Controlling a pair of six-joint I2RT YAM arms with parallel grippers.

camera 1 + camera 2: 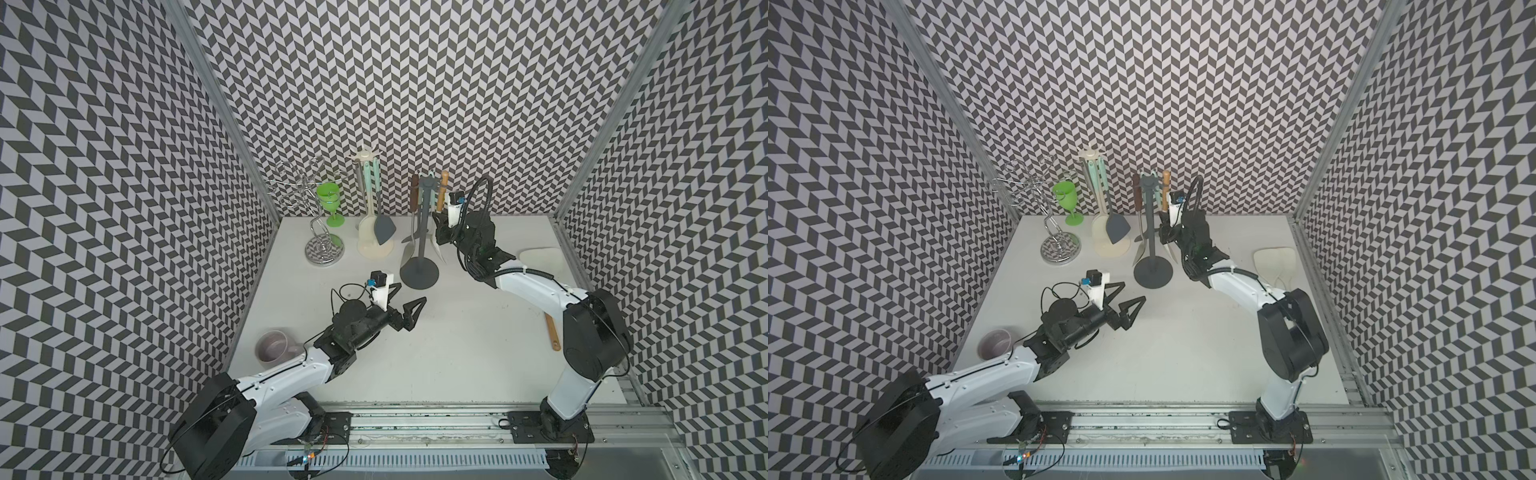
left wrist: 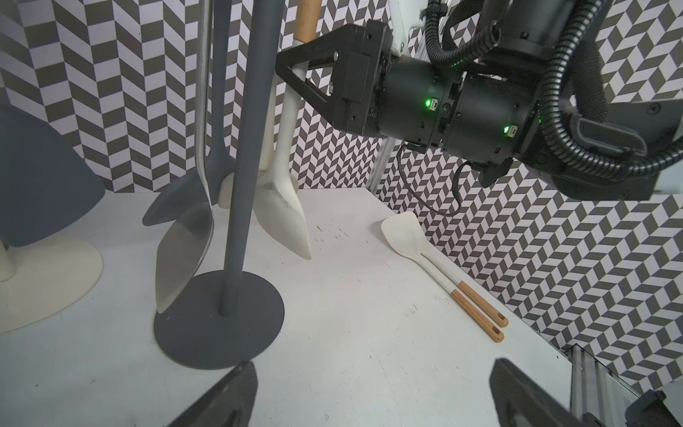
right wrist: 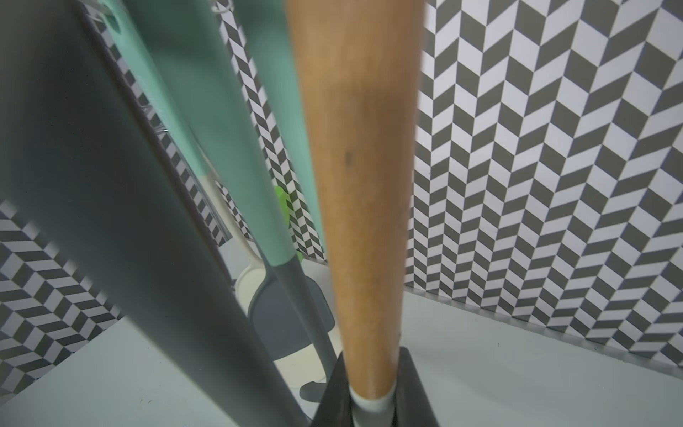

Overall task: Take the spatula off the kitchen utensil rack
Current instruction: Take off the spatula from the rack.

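The dark grey kitchen utensil rack stands at mid-table, with several utensils hanging from its top. On its right side hangs the spatula, white-bladed with a wooden handle. My right gripper is shut on the spatula where the wood meets the white neck. The blade hangs just above the table. My left gripper is open and holds nothing, low over the table just in front of the rack's round base.
A steel turner hangs on the rack's left side. Behind are a cream rack with teal-handled tools, a wire stand and a green goblet. Two white spatulas lie by the right wall. A mug sits front left.
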